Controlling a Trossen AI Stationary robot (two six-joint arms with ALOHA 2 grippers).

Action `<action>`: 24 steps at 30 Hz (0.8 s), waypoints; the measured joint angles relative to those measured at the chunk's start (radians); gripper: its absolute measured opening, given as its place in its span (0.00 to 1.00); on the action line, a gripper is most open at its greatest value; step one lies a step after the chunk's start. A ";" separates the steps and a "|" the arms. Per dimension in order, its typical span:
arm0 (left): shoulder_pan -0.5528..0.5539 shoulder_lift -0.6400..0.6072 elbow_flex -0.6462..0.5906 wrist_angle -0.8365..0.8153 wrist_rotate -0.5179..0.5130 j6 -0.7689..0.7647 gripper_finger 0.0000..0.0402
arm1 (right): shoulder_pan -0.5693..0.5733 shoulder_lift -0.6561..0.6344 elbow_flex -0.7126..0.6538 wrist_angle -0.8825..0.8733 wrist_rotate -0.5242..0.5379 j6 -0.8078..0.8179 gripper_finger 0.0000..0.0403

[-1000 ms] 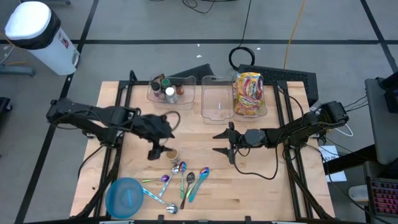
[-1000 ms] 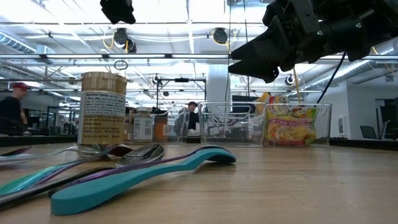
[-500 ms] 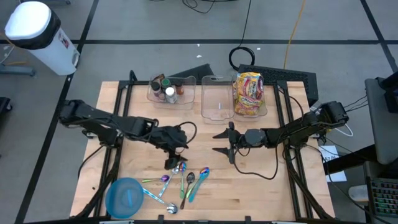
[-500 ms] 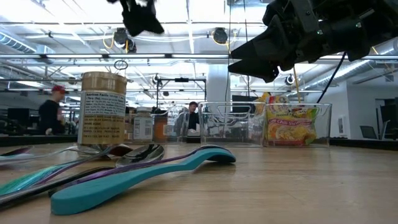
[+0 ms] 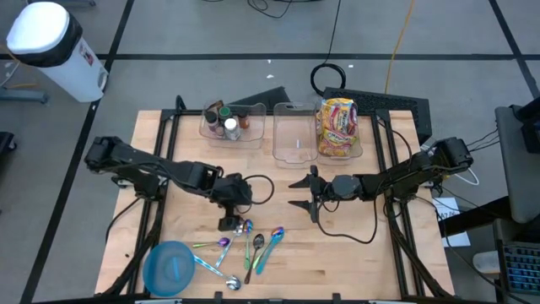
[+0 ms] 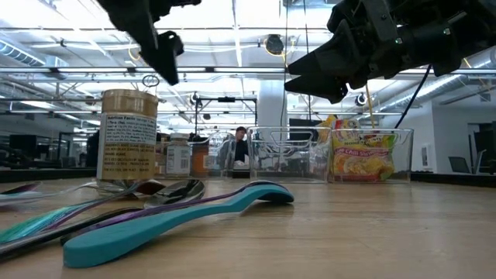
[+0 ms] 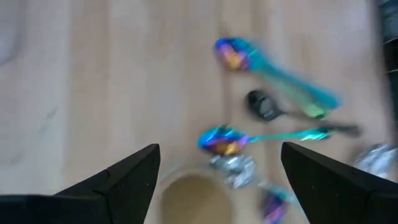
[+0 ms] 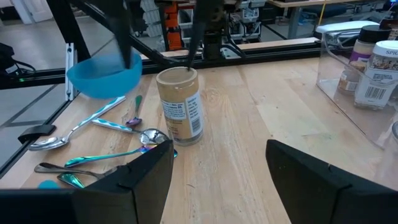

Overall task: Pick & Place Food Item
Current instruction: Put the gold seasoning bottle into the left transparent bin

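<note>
Left gripper (image 5: 228,221) hangs spread wide over the spice jar (image 5: 229,210) mid-frame, so an off-center drop could tip it onto the spoons (image 5: 253,245).

Overhead, table-level, two wrist views — all sharing the jar (image 5: 229,223).

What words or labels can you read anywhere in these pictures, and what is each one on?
"SPIC", cut off at the picture's edge: on the white-labelled jar in the clear bin.
Brown jar: the label carries print, too small to read.
Noodle packet: lettering too blurred to read.
White canister: its red label is too small to read.
</note>
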 joint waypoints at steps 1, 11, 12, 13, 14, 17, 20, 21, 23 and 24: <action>-0.001 -0.001 0.000 -0.033 -0.029 0.016 0.85 | 0.000 0.000 0.000 0.000 0.000 0.000 0.61; -0.015 0.001 0.000 -0.149 -0.103 0.019 0.79 | 0.000 0.000 0.000 0.000 0.000 0.000 0.61; -0.020 0.001 0.000 -0.154 -0.103 0.021 0.79 | 0.000 0.000 0.000 0.000 0.000 0.000 0.61; -0.023 0.001 0.000 -0.158 -0.103 0.026 0.78 | 0.000 0.000 0.000 0.000 0.000 0.000 0.61; -0.028 0.001 0.000 -0.161 -0.104 0.030 0.78 | 0.000 0.000 0.000 0.000 0.000 0.000 0.61; -0.035 0.001 0.000 -0.160 -0.112 0.018 0.80 | 0.000 0.000 0.000 0.000 -0.002 0.000 0.61; -0.039 0.001 0.000 -0.160 -0.158 -0.031 0.83 | 0.000 0.000 0.000 0.000 -0.003 0.000 0.61; -0.040 0.001 0.000 -0.160 -0.171 -0.049 0.84 | 0.000 0.000 0.000 0.000 -0.003 0.000 0.61; -0.040 0.001 0.000 -0.160 -0.184 -0.069 0.86 | 0.000 0.000 0.000 0.000 -0.003 0.000 0.61; -0.040 0.001 0.000 -0.160 -0.186 -0.071 0.87 | 0.000 0.000 0.000 0.000 -0.003 0.000 0.61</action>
